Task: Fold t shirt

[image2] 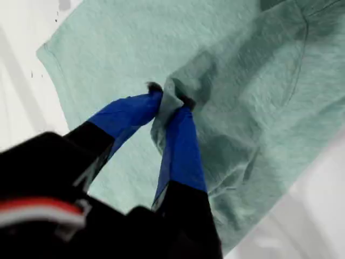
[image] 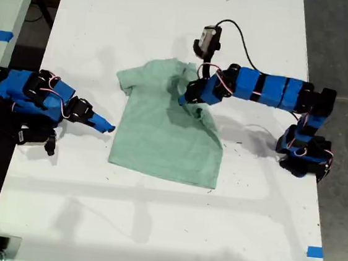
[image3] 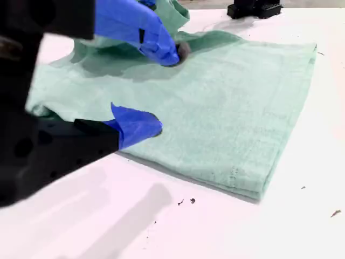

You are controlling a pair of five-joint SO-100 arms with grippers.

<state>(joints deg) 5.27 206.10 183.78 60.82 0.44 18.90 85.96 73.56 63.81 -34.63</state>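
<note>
Two arms flank the shirt [image: 165, 129] in the exterior view; it lies mid-bench [image: 151, 228], one side lifted and bunched where my first hand [image: 187, 94] reaches in from that view's right. First wrist view: blue fingers [image2: 180, 140] clamped on a pinch of cloth. Second wrist view: my second hand [image3: 156, 91] gapes apart, empty, at the shirt's edge.
</note>
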